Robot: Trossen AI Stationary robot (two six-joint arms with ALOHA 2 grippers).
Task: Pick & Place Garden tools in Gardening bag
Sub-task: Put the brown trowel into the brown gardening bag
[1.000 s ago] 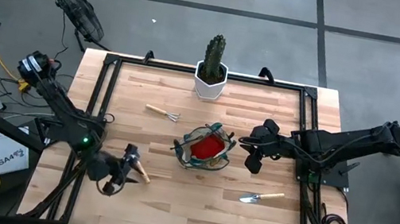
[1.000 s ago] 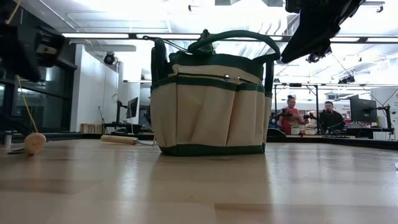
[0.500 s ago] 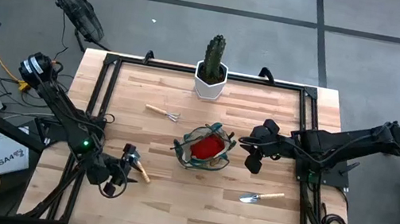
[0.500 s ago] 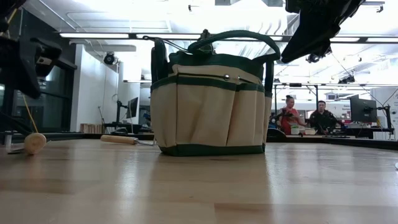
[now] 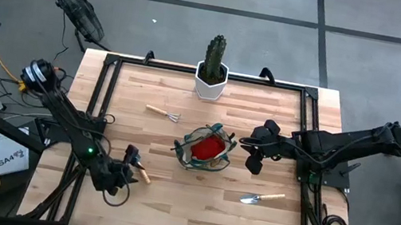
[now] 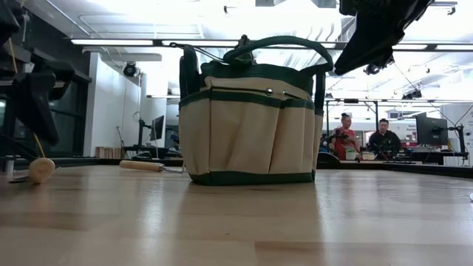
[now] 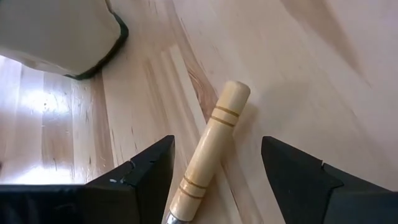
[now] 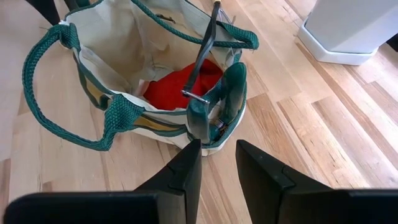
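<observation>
Left claw [image 7: 214, 180] widened, one trowel [image 7: 211, 146] between

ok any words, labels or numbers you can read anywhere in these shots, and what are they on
"SA...": partial print on the white box on the floor left of the table; the rest is too small to read.
Gardening bag, trowel handle and cactus pot: no text visible.
Monitors in the room behind: too blurred to read.

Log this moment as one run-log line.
left tool: open, straddling trowel handle on table | right tool: waiting beside gardening bag | red glove: in bag
</observation>
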